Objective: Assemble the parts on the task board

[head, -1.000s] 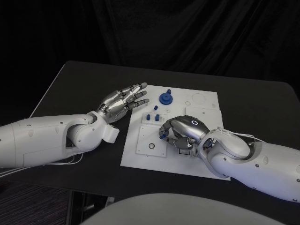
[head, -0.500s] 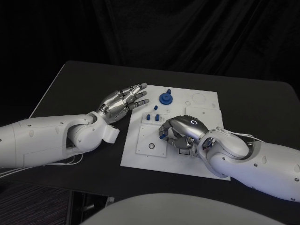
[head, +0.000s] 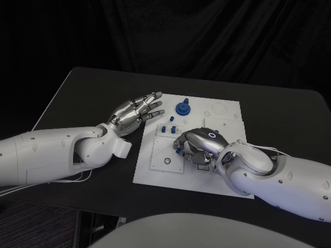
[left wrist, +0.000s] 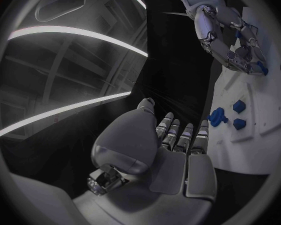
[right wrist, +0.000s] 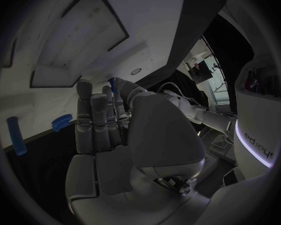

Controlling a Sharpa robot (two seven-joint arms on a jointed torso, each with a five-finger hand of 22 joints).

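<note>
Task board [head: 217, 175], the white plate, lay in the middle of the black surface [head: 84, 88], with small blue parts on it. A blue knob-shaped part [head: 182, 108] stood upright near its far edge, and two small blue pieces [head: 168, 129] sat side by side just in front of that knob.

The right hand [head: 201, 145] was lowered over the board's centre, back of the hand upward, its fingers [head: 186, 147] curled down and drawn together towards the plate. A bit of blue [head: 180, 151] showed at the fingertips, and the right wrist view likewise showed a small blue tip [right wrist: 112, 84] between the thumb and the other fingers; the hand appeared to pinch a small part, though most of it was hidden by the fingers and its shape could not be made out.

The left hand [head: 136, 112] hovered beside the board's left edge, near the far corner, palm turned up and sideways, fingers [left wrist: 178, 135] stretched out and slightly apart, holding nothing. Its forearm [head: 46, 155] ran out to the left edge of the head view.
</note>
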